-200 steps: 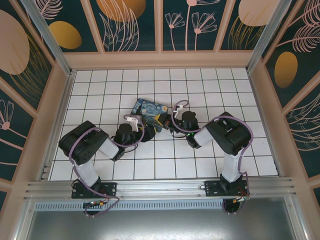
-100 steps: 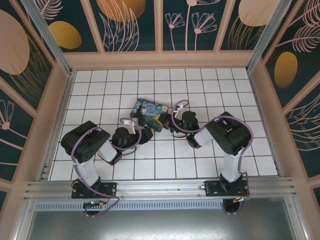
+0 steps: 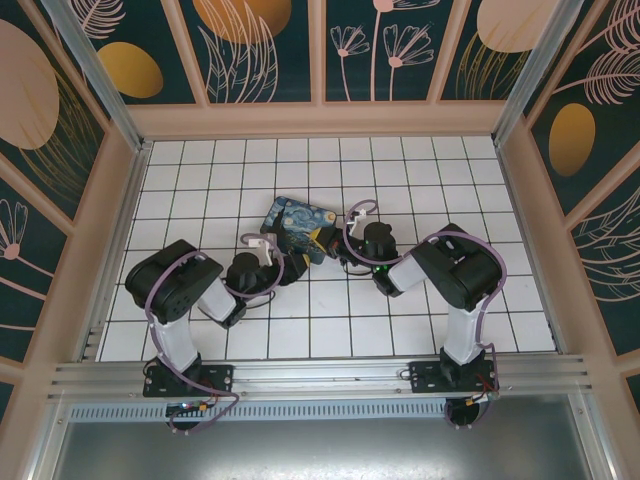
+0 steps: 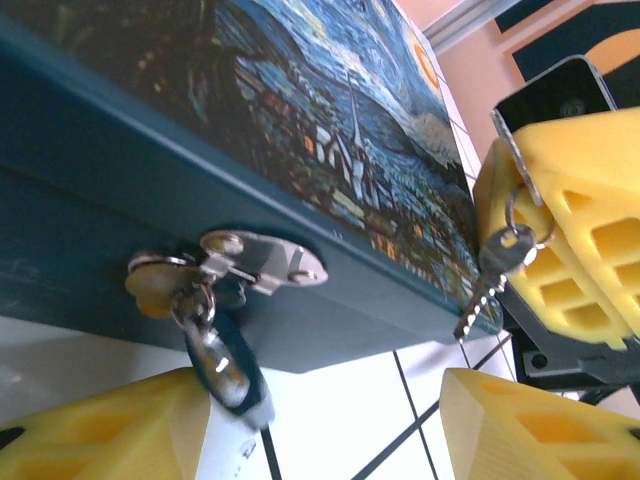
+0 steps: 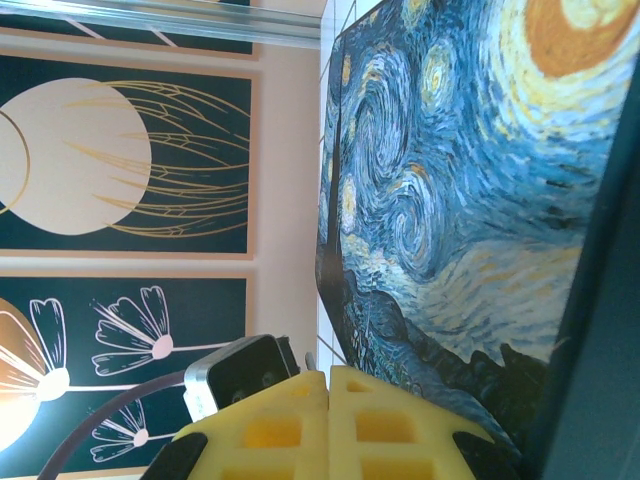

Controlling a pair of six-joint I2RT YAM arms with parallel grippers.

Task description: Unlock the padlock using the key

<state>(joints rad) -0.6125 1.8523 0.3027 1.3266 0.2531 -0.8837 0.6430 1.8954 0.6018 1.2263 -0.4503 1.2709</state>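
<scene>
The left wrist view shows the padlock [image 4: 222, 358] hanging from the silvery hasp [image 4: 262, 262] on the painted box [image 4: 330, 140], between the left gripper's [image 4: 330, 440] spread pads. The key [image 4: 488, 278] dangles beside the box corner, pinched by the right gripper [image 5: 329, 405], pads together. From above, both wrists crowd the box's near edge, with white tiled floor [image 3: 420, 170] open around.

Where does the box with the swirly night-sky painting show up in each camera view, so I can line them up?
Top external: the painted box lies on the tiled floor, just left of centre.
Left wrist: its printed top and dark side span the upper left.
Right wrist: its printed top takes the right half.
Shared landmark: the right hand, yellow pads shut, beside the box; the key dangles from it.
</scene>
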